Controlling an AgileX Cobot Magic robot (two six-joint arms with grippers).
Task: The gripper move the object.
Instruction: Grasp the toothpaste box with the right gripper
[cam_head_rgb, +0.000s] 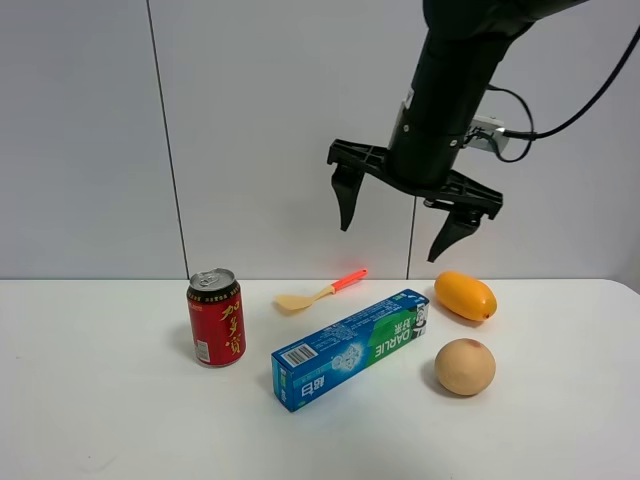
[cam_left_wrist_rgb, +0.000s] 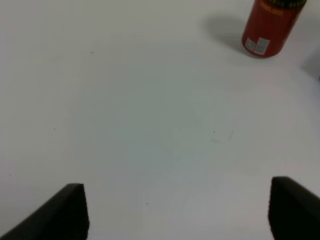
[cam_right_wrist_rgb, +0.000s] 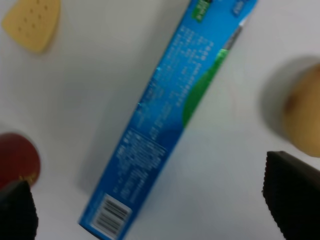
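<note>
The long blue-and-green DARLIE toothpaste box (cam_head_rgb: 350, 348) lies flat and slanted on the white table (cam_head_rgb: 100, 420), its barcode end toward the front left. It also shows in the right wrist view (cam_right_wrist_rgb: 165, 125). My right gripper (cam_head_rgb: 392, 244), a black two-fingered claw, hangs open and empty well above the box, pointing down; in the right wrist view (cam_right_wrist_rgb: 155, 200) its fingertips (cam_right_wrist_rgb: 292, 192) sit wide on either side of the box. My left gripper (cam_left_wrist_rgb: 182, 210) is open and empty above bare table, out of the exterior view.
A red drink can (cam_head_rgb: 216, 318) stands left of the box, also seen in the left wrist view (cam_left_wrist_rgb: 270, 27). A yellow spatula with a red handle (cam_head_rgb: 318, 293) lies behind the box. An orange mango (cam_head_rgb: 465, 296) and a round pale fruit (cam_head_rgb: 465, 367) lie to its right.
</note>
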